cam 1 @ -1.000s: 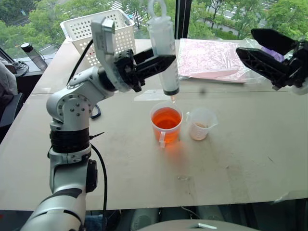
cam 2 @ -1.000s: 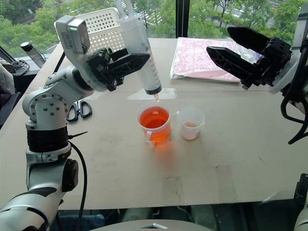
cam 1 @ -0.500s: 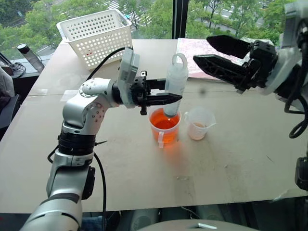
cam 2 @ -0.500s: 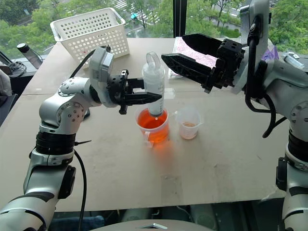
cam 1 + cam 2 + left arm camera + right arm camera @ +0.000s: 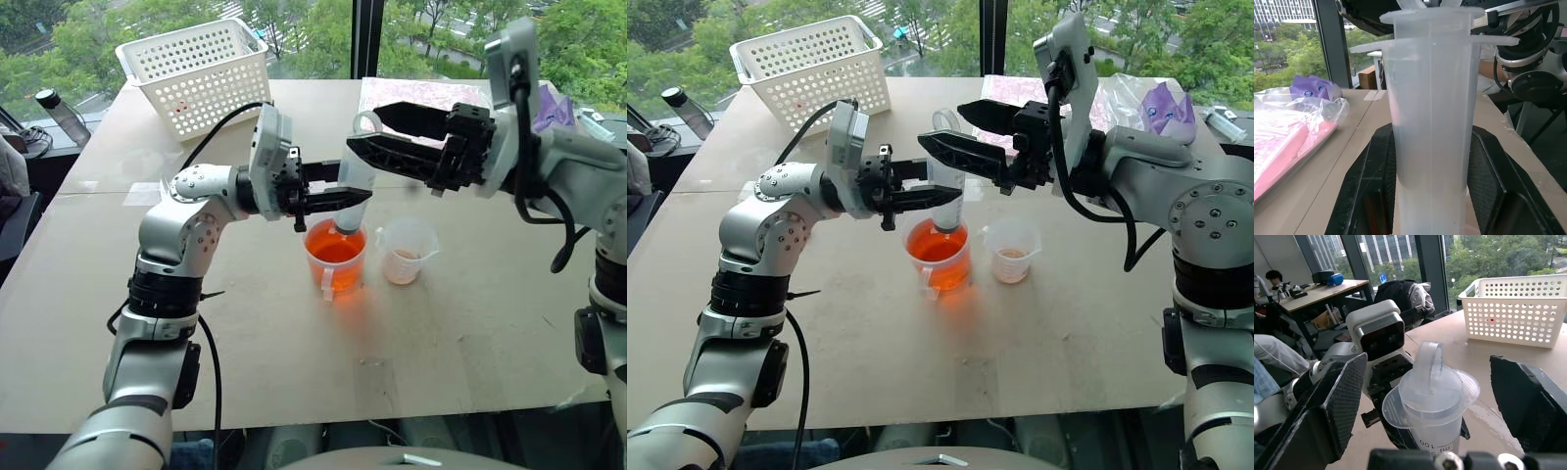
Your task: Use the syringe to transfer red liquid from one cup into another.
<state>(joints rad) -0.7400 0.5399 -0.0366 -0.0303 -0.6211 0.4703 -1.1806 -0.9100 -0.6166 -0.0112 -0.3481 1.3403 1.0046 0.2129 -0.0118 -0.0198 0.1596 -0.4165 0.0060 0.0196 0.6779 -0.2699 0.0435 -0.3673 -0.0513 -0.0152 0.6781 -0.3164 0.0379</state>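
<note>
My left gripper (image 5: 355,186) is shut on the barrel of the clear syringe (image 5: 1430,122) and holds it upright. The syringe's tip dips into the red liquid (image 5: 336,251) in the larger orange-red cup (image 5: 338,274) at the middle of the table. My right gripper (image 5: 940,124) reaches in level from the right, open. Its fingers (image 5: 1327,406) stand on either side of the plunger's ring (image 5: 1429,363) without touching it. The smaller clear cup (image 5: 407,253), faintly orange at its base, stands just right of the larger one.
A white perforated basket (image 5: 196,70) stands at the back left. A pink packet in clear plastic (image 5: 1283,142) and a purple item (image 5: 1164,106) lie at the back right. A dark bottle (image 5: 57,110) sits beyond the table's left edge.
My right gripper has swung left and slightly down until its fingers straddle the plunger top. The left gripper lowered the syringe so its tip now sits in the orange-red cup.
</note>
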